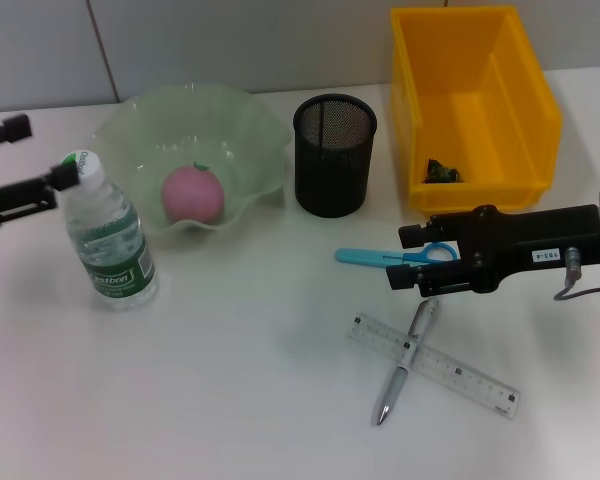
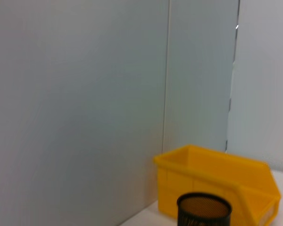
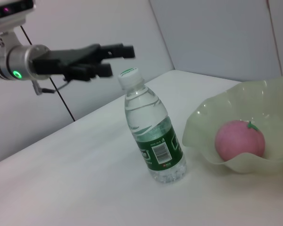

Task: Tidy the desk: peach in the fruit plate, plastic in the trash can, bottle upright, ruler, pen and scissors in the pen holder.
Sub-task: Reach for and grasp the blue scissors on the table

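Note:
The pink peach (image 1: 192,193) lies in the pale green fruit plate (image 1: 260,130). The bottle (image 1: 108,235) stands upright with its white cap on, left of the plate. My left gripper (image 1: 50,150) is open beside the cap, apart from it; the right wrist view shows it too (image 3: 108,59). The blue scissors (image 1: 370,257) lie flat in front of the black mesh pen holder (image 1: 335,155). My right gripper (image 1: 405,258) hangs open over their handles. The pen (image 1: 408,360) lies across the clear ruler (image 1: 460,375). A small dark piece of plastic (image 1: 440,172) sits in the yellow trash can (image 1: 475,100).
The yellow trash can (image 2: 217,181) and pen holder (image 2: 203,209) stand at the back against a grey wall. The plate (image 3: 198,127) with the peach (image 3: 239,139) is close to the bottle (image 3: 153,136). White tabletop stretches along the front edge.

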{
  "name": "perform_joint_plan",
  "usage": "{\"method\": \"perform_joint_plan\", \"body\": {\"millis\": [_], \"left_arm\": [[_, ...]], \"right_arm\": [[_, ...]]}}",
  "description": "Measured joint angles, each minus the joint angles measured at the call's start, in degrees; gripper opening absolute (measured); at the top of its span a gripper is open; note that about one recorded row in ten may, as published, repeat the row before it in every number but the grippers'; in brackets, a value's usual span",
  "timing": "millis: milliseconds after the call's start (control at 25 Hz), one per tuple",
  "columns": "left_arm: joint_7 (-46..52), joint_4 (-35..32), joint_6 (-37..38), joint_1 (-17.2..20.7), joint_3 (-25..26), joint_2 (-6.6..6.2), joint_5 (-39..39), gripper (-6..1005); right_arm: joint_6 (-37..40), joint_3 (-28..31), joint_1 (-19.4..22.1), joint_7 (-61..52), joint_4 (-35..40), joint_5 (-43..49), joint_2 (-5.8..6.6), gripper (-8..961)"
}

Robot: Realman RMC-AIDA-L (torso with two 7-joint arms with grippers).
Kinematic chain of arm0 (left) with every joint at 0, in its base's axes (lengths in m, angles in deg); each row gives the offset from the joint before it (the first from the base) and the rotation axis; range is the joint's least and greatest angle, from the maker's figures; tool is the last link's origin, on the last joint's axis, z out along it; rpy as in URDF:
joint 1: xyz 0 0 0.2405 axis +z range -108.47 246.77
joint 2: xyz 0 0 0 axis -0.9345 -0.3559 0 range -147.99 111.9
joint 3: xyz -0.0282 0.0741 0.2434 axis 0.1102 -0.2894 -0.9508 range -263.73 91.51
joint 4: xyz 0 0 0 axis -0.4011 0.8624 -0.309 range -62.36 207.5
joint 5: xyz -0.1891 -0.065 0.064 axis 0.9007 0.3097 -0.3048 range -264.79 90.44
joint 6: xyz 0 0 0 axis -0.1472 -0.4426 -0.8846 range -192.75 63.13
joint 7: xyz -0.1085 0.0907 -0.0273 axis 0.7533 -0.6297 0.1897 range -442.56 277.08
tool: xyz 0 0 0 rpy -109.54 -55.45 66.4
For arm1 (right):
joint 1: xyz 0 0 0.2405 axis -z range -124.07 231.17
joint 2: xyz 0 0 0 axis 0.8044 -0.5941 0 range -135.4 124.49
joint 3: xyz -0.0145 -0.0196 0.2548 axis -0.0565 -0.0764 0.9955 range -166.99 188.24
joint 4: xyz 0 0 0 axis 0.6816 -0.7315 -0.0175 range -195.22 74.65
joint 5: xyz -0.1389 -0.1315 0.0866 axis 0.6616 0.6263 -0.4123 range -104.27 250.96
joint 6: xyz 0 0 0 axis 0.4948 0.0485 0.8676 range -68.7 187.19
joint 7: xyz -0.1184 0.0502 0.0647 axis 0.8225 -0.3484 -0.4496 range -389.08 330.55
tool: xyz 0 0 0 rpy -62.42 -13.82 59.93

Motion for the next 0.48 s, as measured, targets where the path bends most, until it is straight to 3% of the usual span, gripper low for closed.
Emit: {"method": "perform_joint_plan", "body": {"millis": [200,240,360,480], "left_arm": [[2.9,-2.0,4.7,1.7,0.0,-1.91,2.5,870],[5.1,-3.0,8.0,2.3,0.4,-2.89,2.8,870],[6.9,-3.6,12.3,2.6,1.0,-3.54,2.9,870],[7.3,-3.5,15.9,2.6,1.0,-3.27,2.9,870]], "right_arm": [[0.2,0.1,0.0,0.0,0.0,0.0,0.0,740],[0.2,0.1,0.0,0.0,0.0,-0.1,0.0,741],[0.2,0.2,0.1,0.0,0.0,-0.1,0.08,741],[0.3,0.3,0.1,-0.1,0.0,-0.2,0.14,741]]}}
